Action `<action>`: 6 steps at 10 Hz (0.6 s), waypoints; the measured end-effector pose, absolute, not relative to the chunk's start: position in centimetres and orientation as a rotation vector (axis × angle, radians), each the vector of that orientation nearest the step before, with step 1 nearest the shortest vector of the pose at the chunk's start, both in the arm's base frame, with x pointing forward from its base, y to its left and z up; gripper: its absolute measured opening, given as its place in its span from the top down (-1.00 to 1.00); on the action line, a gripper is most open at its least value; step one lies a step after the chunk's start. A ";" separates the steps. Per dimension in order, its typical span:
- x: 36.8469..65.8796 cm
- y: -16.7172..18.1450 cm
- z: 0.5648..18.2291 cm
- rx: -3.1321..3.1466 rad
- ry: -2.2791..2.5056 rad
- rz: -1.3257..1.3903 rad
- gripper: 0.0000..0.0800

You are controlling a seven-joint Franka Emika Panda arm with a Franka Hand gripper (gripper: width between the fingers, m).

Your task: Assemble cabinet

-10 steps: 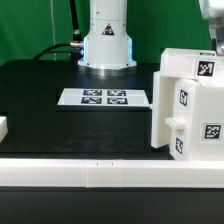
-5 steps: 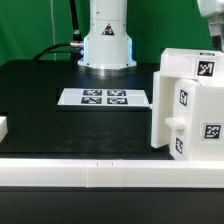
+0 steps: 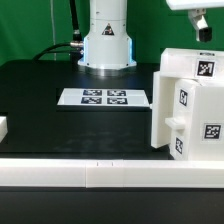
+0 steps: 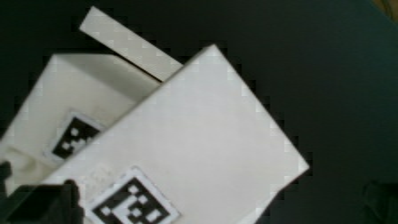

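Since a second ago our gripper (image 3: pixel 203 30) has risen above the cabinet (image 3: pixel 188 105); cabinet upright on the surface (image 3: pixel 60 120); jaws open.

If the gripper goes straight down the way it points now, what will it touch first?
Most likely the cabinet. In the exterior view the gripper hangs above its top, pointing down, and the wrist view shows the cabinet's white faces filling part of the frame. Depth is unclear, so where on the top it would land is uncertain.
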State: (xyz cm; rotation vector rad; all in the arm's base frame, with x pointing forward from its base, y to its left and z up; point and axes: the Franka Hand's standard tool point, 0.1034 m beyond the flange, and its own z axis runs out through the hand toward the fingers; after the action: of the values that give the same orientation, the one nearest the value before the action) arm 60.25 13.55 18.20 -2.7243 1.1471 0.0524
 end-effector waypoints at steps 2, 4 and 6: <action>60.3 13.4 18.2 -2.836 0.848 0.020 -0.99; 60.1 13.4 18.2 -3.003 0.254 -0.038 -0.99; 59.9 13.6 18.0 -3.042 -0.137 -0.056 -0.99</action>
State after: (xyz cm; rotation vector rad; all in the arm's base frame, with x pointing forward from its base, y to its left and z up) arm 59.95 13.56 18.02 -3.0424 -0.1373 -0.0560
